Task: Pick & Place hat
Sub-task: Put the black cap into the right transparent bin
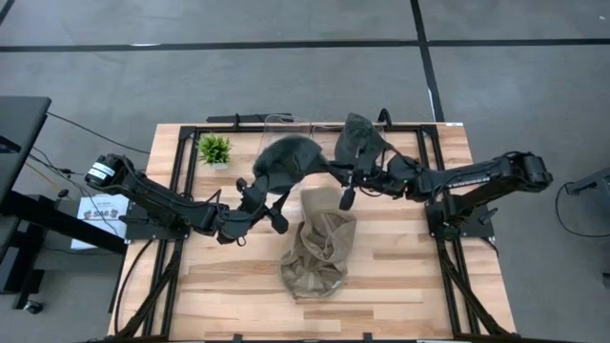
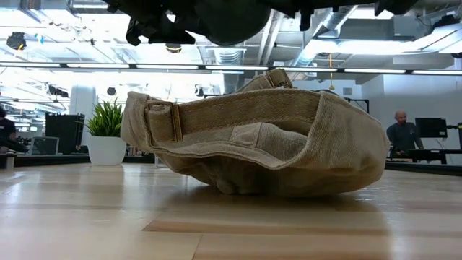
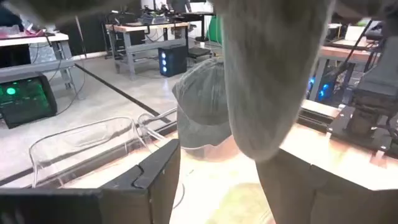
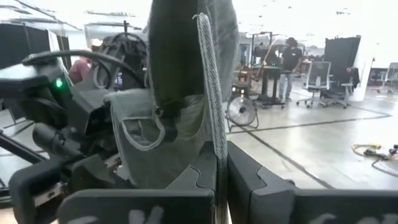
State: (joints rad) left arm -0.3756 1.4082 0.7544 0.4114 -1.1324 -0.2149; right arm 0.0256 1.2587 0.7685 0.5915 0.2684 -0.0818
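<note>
Wooden bench [image 1: 400, 276]: soft, light dark hat aloft, left gripper [image 1: 270, 202] part open at hat [image 1: 286, 160], right gripper [image 1: 355, 177] holding same hat [image 1: 360, 140]; a brim grasp seems firmest

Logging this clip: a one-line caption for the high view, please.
The right gripper holds a dark hat above the table, the left gripper part open at it; a tan hat lies below.

Location: my station stands in an open-plan robotics lab or workshop. Evidence: polished concrete floor [image 1: 286, 86] marked with dark lines; exposed ceiling ducts [image 2: 231, 54] and strip lights; metal workbenches [image 3: 140, 34] carrying lit computer equipment; rolling office chairs [image 4: 320, 74]; a floor fan [image 4: 241, 111]; people at desks behind my wooden table [image 1: 400, 286].
</note>
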